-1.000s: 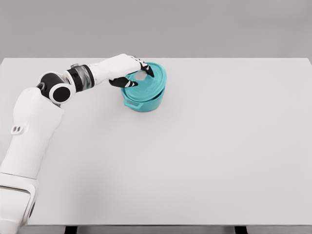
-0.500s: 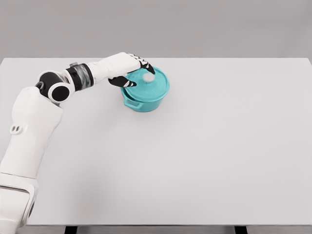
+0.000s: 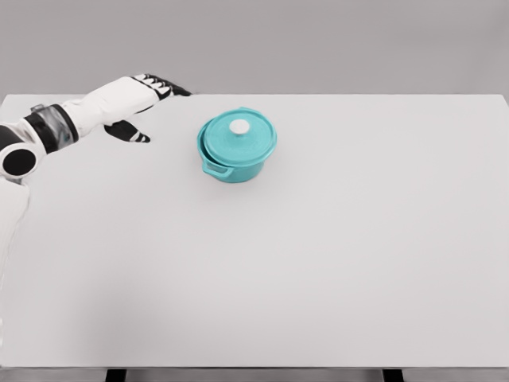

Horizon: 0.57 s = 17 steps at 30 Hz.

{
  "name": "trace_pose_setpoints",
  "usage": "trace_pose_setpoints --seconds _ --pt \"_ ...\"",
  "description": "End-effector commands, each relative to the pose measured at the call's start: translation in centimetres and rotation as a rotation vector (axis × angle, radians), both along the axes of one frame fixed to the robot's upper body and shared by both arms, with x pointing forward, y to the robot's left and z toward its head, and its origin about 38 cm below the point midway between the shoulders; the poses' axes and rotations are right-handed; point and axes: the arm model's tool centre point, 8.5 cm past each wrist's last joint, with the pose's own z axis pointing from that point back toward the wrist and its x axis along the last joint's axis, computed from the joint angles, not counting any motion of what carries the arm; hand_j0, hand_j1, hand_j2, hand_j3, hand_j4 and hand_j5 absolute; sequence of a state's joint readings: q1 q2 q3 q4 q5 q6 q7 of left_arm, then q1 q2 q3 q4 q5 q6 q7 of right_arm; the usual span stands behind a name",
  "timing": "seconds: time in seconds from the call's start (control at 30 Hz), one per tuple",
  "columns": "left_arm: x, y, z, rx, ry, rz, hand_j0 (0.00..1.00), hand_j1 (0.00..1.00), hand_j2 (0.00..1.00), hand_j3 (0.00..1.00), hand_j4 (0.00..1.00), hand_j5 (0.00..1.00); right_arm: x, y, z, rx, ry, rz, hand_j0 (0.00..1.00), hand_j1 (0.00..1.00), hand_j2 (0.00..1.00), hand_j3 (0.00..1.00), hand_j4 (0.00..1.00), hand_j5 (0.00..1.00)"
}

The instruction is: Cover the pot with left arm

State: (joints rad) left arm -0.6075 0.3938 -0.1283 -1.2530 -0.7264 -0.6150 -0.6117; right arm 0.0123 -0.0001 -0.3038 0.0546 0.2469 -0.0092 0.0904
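Observation:
A teal pot (image 3: pixel 235 161) stands on the white table (image 3: pixel 318 255), left of the middle toward the back. Its teal lid (image 3: pixel 238 138) with a pale round knob (image 3: pixel 239 126) lies on top of it, shifted a little to the right. My left hand (image 3: pixel 145 103) hovers well to the pot's left, near the table's back edge, fingers spread and holding nothing. The white left forearm (image 3: pixel 64 123) reaches in from the left edge. The right arm does not show.
The table's back edge (image 3: pixel 254 95) runs just behind the hand and pot. Beyond it is a plain grey wall.
The left hand let go of the lid's knob and drew back to the left, away from the pot. The lid now rests on the pot.

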Motion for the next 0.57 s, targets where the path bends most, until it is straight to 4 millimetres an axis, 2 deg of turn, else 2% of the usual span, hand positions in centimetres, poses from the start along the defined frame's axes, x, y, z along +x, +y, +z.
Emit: trace_pose_setpoints --seconds 0.0,0.1,0.17,0.27,0.33,0.53 --pt "-0.9 5.9 2.7 0.01 -0.036 0.082 1.0 1.0 1.0 1.0 1.0 1.0 0.0 0.0 0.0 0.0 0.001 0.0 1.0 1.0 1.0 1.0 1.0 1.0" --pt "-3.0 9.0 0.3 0.043 0.034 0.117 1.0 1.0 1.0 1.0 1.0 1.0 0.0 0.0 0.0 0.0 0.001 0.0 1.0 1.0 1.0 1.0 1.0 1.0" --pt "-3.5 10.3 0.2 0.033 0.034 0.15 1.0 1.0 1.0 1.0 1.0 1.0 0.1 0.0 0.0 0.0 -0.001 0.0 1.0 1.0 1.0 1.0 1.0 1.0" --pt "-3.6 10.3 0.1 0.038 0.033 0.15 1.0 1.0 1.0 1.0 1.0 1.0 0.0 0.0 0.0 0.0 -0.001 0.0 1.0 1.0 1.0 1.0 1.0 1.0" --pt "-3.8 11.2 0.5 0.056 0.031 0.164 1.0 1.0 1.0 1.0 1.0 1.0 0.0 0.0 0.0 0.0 0.001 0.0 1.0 1.0 1.0 1.0 1.0 1.0" --pt "-3.6 11.1 1.0 0.048 0.019 0.161 1.0 1.0 1.0 1.0 1.0 1.0 0.1 0.0 0.0 0.0 -0.001 0.0 1.0 1.0 1.0 1.0 1.0 1.0"
